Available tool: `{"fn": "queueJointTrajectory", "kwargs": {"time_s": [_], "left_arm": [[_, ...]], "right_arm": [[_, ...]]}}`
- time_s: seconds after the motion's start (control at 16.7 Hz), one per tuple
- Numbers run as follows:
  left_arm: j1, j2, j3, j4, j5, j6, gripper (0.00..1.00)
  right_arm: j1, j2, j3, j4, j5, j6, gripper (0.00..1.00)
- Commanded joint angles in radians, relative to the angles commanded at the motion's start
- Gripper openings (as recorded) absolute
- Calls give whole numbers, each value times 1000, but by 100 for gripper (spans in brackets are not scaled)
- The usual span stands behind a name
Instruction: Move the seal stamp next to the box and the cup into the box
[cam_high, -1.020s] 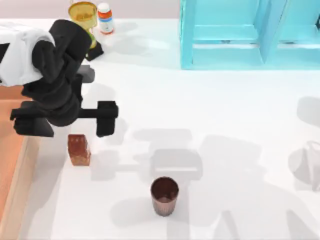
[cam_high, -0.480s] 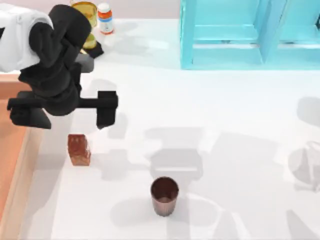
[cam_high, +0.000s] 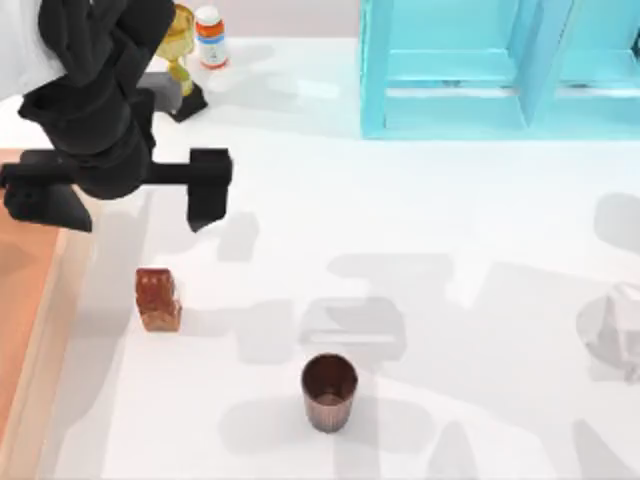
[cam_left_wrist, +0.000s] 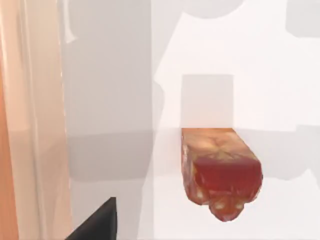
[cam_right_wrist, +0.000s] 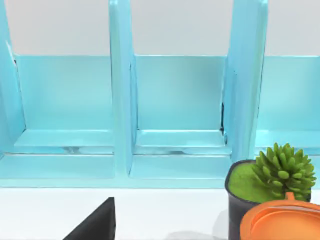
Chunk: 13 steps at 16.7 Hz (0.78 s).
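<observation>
The reddish-brown seal stamp (cam_high: 158, 298) stands on the white table just right of the box (cam_high: 40, 330), whose light wooden wall and orange-brown inside run along the left edge. In the left wrist view the seal stamp (cam_left_wrist: 222, 175) sits apart from the box wall (cam_left_wrist: 30, 125). My left gripper (cam_high: 125, 195) hovers behind the stamp, open wide, with nothing between its black fingers (cam_high: 210, 190). The dark brown cup (cam_high: 329, 392) stands upright near the front, to the right of the stamp. A black fingertip (cam_right_wrist: 92, 222) of my right gripper faces the shelf.
A cyan shelf unit (cam_high: 480, 70) stands at the back right. A gold goblet (cam_high: 178, 40) and a small white bottle (cam_high: 209, 36) are at the back left. A potted plant (cam_right_wrist: 270, 185) and an orange lid (cam_right_wrist: 285, 222) sit before the shelf.
My left gripper has pulled up and back, away from the seal stamp, staying open. The stamp and the cup have not moved.
</observation>
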Motion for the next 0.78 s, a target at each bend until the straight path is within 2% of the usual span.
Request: {"fn": "queueJointTrajectory", "kwargs": {"time_s": [0.48, 0.78], "left_arm": [[0, -28, 120, -143, -1, -1, 100], [-1, -23, 119, -143, 0, -2, 100]], "right_arm": [[0, 0, 0, 0, 0, 0, 100], [0, 0, 0, 0, 0, 0, 100]]}}
